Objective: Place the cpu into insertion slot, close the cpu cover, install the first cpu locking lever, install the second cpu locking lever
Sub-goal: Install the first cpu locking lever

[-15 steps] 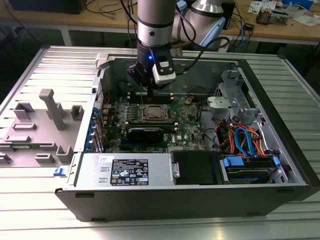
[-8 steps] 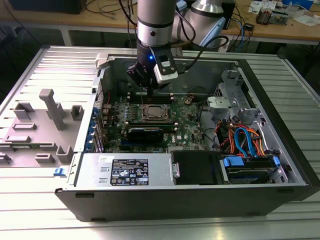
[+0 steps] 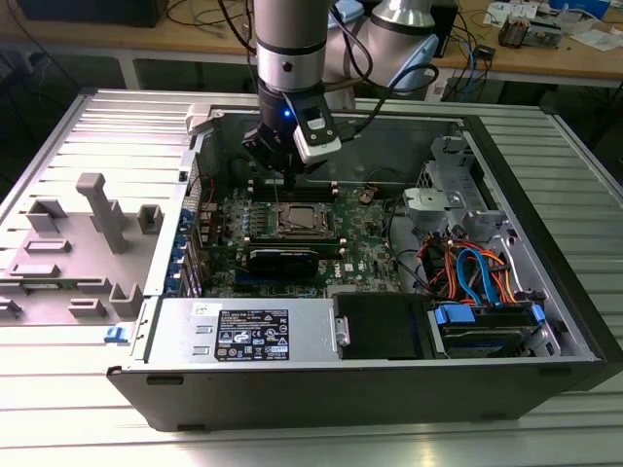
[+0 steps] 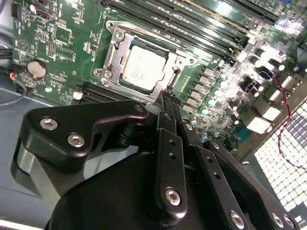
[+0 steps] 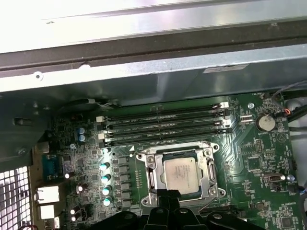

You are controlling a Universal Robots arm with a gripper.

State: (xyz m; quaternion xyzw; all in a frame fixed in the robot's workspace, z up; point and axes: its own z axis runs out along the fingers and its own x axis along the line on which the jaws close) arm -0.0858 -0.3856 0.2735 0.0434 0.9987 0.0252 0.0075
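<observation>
Step in hand: the cpu (image 5: 181, 173) is already lying in the insertion slot (image 5: 144, 157) and the cpu cover (image 5: 180, 154) is looking lowered around it, so, as I judge it, the work is standing at the locking levers.
Levers: thin metal parts are running along the sides of the cover, but I cannot tell whether they are latched.
Gripper: the gripper (image 4: 167, 98) is hanging inside the computer case (image 3: 545, 384), its tip sitting just beside one edge of the cover in both wrist views.
Grip: the fingers are appearing pressed together into one narrow tip, with nothing showing between them.
What the lever step is calling for: by my reckoning, a narrow tip bearing on a thin lever while keeping off the chip's top and the small parts crowding the motherboard (image 5: 259, 158).
Cpu facing: it is lying flat, its dull metal top turned upward through the cover's window.
Cpu long axis: it is looking close to square, so no clear long axis is showing; its edges are running in line with the memory slots (image 5: 163, 125) and across them.
</observation>
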